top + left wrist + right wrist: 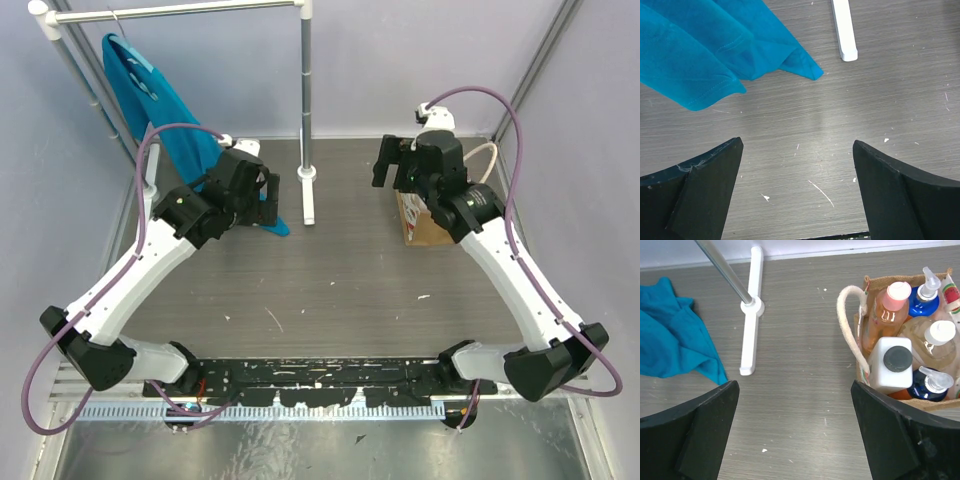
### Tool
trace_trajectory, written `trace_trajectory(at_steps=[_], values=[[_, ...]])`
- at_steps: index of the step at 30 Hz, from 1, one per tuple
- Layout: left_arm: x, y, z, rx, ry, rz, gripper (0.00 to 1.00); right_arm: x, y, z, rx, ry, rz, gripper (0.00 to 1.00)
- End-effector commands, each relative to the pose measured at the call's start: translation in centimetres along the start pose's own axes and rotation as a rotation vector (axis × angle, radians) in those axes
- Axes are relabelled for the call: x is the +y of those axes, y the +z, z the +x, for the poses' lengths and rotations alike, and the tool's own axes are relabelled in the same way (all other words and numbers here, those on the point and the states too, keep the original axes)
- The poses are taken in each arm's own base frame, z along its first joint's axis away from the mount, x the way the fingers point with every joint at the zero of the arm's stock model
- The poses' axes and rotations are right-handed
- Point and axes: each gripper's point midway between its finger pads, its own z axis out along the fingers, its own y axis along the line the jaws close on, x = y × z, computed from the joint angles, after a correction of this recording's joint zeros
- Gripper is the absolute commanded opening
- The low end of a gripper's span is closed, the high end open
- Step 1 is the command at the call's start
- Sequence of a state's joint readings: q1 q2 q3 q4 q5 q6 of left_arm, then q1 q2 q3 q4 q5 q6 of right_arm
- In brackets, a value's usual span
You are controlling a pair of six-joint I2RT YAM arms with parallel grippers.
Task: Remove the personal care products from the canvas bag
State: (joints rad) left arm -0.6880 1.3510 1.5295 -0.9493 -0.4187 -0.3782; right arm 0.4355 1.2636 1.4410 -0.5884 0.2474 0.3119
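Observation:
The canvas bag [862, 347] stands at the right of the right wrist view, with a pale cord handle [846, 322]. Several bottles stand upright in it: a white rectangular one with a dark cap [890, 365], a pinkish one [886, 310], a clear amber one with a white cap [932, 340] and two blue spray bottles [924, 297]. In the top view the bag [418, 224] is mostly hidden under the right arm. My right gripper [795, 385] is open and empty, above the table to the left of the bag [393, 163]. My left gripper [797, 145] is open and empty over bare table, beside the teal cloth [258, 195].
A white garment rack stands at the back, its foot [308, 190] on the table between the arms. A teal-blue garment [150, 100] hangs from it and drapes onto the table [715, 45]. Grey walls close the left, right and back sides.

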Motion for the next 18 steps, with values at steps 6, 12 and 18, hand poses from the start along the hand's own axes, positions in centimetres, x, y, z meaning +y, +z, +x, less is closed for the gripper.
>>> trace_trajectory(at_steps=[6, 12, 18], values=[[0.1, 0.2, 0.5, 0.030, -0.006, -0.005, 0.99, -5.9, 3.3, -0.1, 0.115, -0.055, 0.212, 1.00], [1.3, -0.5, 1.2, 0.023, 0.002, -0.035, 0.99, -10.3, 4.9, -0.9, 0.134, 0.009, 0.256, 1.00], [1.6, -0.9, 1.5, 0.028, 0.002, -0.029, 0.99, -10.9, 8.0, -0.6, 0.185, 0.025, 0.210, 0.97]])
